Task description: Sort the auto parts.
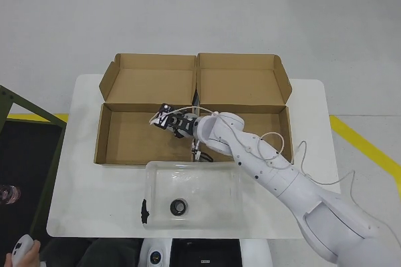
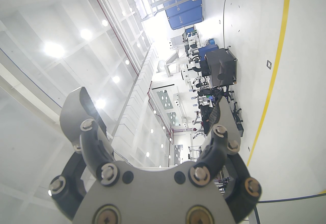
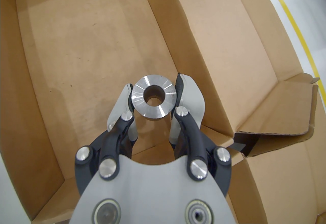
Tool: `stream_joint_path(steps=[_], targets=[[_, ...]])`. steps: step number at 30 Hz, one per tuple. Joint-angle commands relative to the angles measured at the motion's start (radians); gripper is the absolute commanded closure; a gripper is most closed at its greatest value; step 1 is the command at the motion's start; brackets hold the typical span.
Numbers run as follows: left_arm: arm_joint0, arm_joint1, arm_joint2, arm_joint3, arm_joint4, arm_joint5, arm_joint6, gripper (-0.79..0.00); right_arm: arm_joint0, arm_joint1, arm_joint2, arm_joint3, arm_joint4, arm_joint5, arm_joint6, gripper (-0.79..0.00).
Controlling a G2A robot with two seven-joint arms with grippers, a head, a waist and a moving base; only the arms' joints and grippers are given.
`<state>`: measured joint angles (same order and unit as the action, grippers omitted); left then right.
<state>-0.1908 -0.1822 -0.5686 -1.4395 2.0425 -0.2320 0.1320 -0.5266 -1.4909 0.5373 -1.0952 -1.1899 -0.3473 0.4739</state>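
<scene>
My right gripper is shut on a shiny metal ring with a round centre hole, held above the floor of the left cardboard box. From the top, that gripper hangs over the left box near its divider. A dark ring-shaped part lies in the clear plastic bin at the table's front. A small black part sits at the bin's left edge. My left gripper points out across the hall, open with nothing between its fingers.
Two open cardboard boxes stand side by side at the back of the white table, the right one partly covered by my arm. Their lids stand raised behind. A green frame stands off the table's left side.
</scene>
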Motion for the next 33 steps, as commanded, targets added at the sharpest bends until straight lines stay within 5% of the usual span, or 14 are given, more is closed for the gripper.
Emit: stream_joint_path(steps=[1, 5, 19, 33], targets=[[0.0, 0.0, 0.0, 0.0, 0.0, 0.0, 0.0, -0.785, 0.003, -0.007, -0.004, 0.015, -0.007, -0.002, -0.002, -0.129], [0.0, 0.0, 0.0, 0.0, 0.0, 0.0, 0.0, -0.785, 0.006, -0.02, -0.01, 0.041, -0.022, -0.001, -0.003, -0.228], [0.0, 0.0, 0.0, 0.0, 0.0, 0.0, 0.0, -0.785, 0.004, -0.051, -0.013, 0.081, -0.085, -0.001, 0.003, -0.317], [0.0, 0.0, 0.0, 0.0, 0.0, 0.0, 0.0, -0.785, -0.044, -0.029, 0.07, -0.106, -0.153, -0.034, 0.019, -0.36]])
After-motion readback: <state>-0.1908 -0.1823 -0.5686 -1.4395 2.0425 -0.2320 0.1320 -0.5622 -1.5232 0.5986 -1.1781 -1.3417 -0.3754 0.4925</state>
